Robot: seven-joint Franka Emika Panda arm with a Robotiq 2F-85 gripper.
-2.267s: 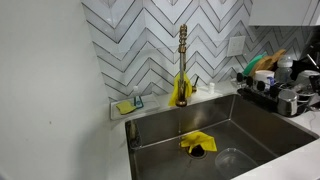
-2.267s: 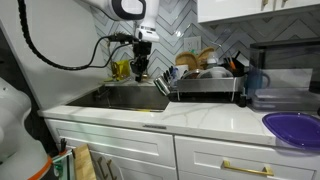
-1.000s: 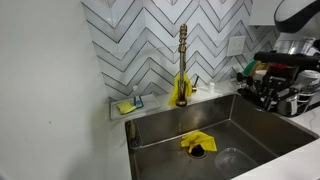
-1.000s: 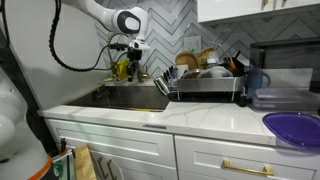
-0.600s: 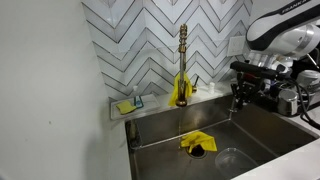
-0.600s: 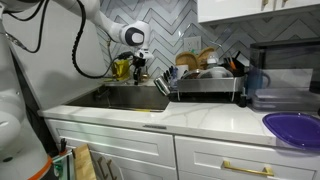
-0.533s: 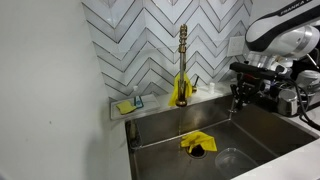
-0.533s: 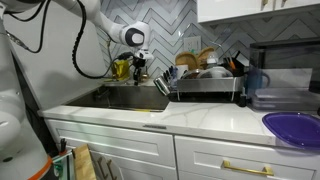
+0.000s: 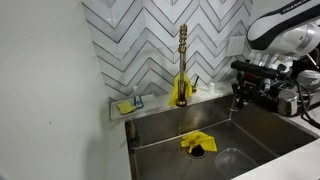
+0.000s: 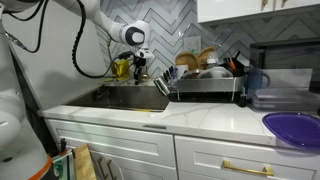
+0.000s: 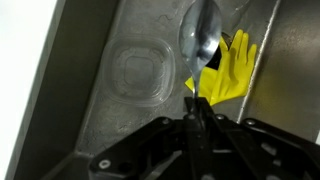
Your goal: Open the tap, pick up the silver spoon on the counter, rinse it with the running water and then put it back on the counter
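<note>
My gripper (image 11: 196, 103) is shut on the handle of the silver spoon (image 11: 203, 35); its bowl sticks out beyond the fingertips, above the steel sink floor. In both exterior views the gripper (image 9: 237, 96) (image 10: 139, 72) hangs over the sink basin (image 9: 260, 128), well to one side of the gold tap (image 9: 182, 62). A faint thin stream of running water (image 9: 180, 122) drops from the tap toward the yellow glove (image 9: 197, 143). The white counter (image 10: 205, 116) surrounds the sink.
A clear plastic container (image 11: 140, 72) lies on the sink floor beside the yellow glove (image 11: 228, 68). A loaded dish rack (image 10: 205, 82) stands by the sink. A sponge holder (image 9: 128, 104) sits on the back ledge. A purple plate (image 10: 295, 128) rests on the counter.
Over the last two seconds the arm swung in over the sink toward the tap with the spoon in its jaws. In the last half second it has barely moved.
</note>
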